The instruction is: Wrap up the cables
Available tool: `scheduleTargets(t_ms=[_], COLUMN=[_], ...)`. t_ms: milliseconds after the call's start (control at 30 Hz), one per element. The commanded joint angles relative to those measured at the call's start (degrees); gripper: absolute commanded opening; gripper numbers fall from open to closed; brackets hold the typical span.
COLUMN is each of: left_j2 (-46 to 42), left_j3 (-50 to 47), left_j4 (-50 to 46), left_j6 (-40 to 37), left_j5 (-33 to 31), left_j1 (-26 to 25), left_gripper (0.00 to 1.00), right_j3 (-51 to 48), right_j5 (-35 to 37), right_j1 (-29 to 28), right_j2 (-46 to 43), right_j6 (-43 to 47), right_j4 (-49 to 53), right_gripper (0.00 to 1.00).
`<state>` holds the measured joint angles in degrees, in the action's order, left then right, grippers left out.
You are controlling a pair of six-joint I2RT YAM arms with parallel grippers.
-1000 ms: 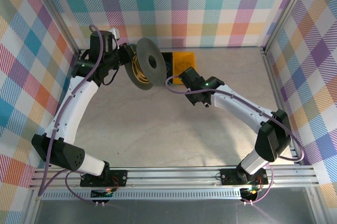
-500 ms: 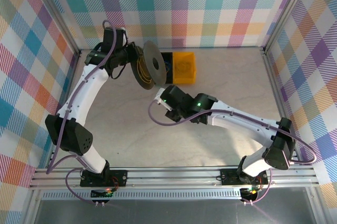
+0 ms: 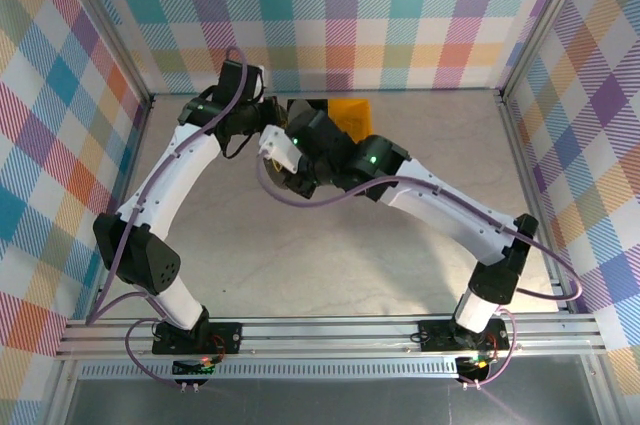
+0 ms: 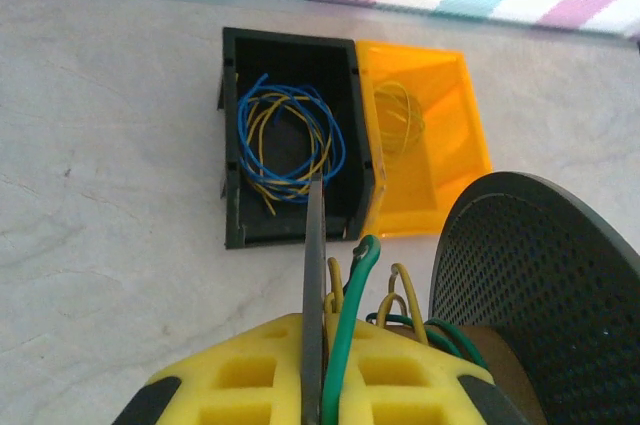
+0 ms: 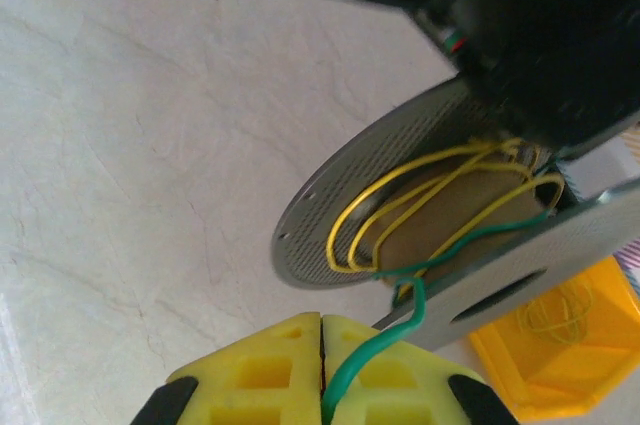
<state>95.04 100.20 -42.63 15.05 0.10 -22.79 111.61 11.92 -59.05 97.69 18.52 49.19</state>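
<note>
The teal-green cable (image 5: 415, 310) runs from between my right gripper's (image 5: 322, 323) shut yellow pads up to the core of the black spool (image 5: 350, 205), where yellow cable loops (image 5: 400, 215) lie wound. My left gripper (image 4: 320, 320) is shut on the spool's thin flange edge (image 4: 313, 245), and a green cable end (image 4: 362, 257) sticks out of its pads beside that edge. The other perforated flange (image 4: 540, 285) rises at the right. From above, the right gripper (image 3: 287, 153) sits over the spool, close beside the left gripper (image 3: 262, 117).
A black bin (image 4: 232, 195) holds blue and yellow cable coils (image 4: 285, 140). Against it stands an orange bin (image 4: 460, 160) with a small yellow-green coil (image 4: 400, 120); from above the orange bin (image 3: 352, 110) is near the back wall. Lilac arm cords (image 3: 300, 195) loop beside the spool.
My right arm has swung left from beside the orange bin to the spool and now covers it. The left gripper has shifted right with the spool.
</note>
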Motion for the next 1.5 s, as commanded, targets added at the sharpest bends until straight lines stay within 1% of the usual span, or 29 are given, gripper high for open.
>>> scheduleTargets(t_ms=[0,133,300,367,533,733,833,867,967,1267,1467], left_j2=[0.1,0.0,-0.1,0.0,0.9,1.3,0.5,0.1,-1.4,-2.6,-2.8], left_j3=[1.5,2.1,2.4,2.4,3.2,3.0,3.0,3.1,3.5,4.0,3.5], left_j4=[-0.8,-3.8,-6.8,-7.9,-11.7,-13.6,-14.0,-14.1,-14.3,-15.2,-15.1], left_j6=[-5.2,-9.0,-14.2,-16.3,-21.5,-24.2,-24.5,-24.5,-24.2,-24.8,-25.1], left_j5=[-3.2,-3.1,-4.2,-4.7,-6.7,-7.4,-7.2,-7.3,-7.3,-6.9,-7.4], left_j1=[-1.1,-2.1,-4.1,-5.0,-7.6,-8.9,-9.1,-9.1,-9.1,-9.1,-9.1], left_gripper=[0.0,0.0,0.0,0.0,0.0,0.0,0.0,0.0,0.0,0.0,0.0], right_j3=[6.6,10.2,12.7,12.8,12.9,12.0,12.0,12.0,11.8,7.0,4.3], right_j5=[-13.3,-25.1,-35.6,-38.5,-38.9,-36.9,-36.8,-36.5,-34.7,-32.5,-33.5], right_j1=[3.1,10.4,17.0,19.0,21.0,22.1,23.3,23.7,24.6,28.2,31.5], right_j2=[0.1,1.4,3.3,3.9,5.0,5.2,5.3,5.2,4.7,3.5,2.8], right_j6=[-0.7,-7.5,-14.1,-15.9,-15.5,-13.2,-13.2,-11.5,-10.5,-9.6,-10.2], right_j4=[-2.4,-1.9,-1.3,-1.2,0.1,0.9,1.7,1.8,2.8,0.9,-1.1], right_gripper=[0.0,0.0,0.0,0.0,0.0,0.0,0.0,0.0,0.0,0.0,0.0])
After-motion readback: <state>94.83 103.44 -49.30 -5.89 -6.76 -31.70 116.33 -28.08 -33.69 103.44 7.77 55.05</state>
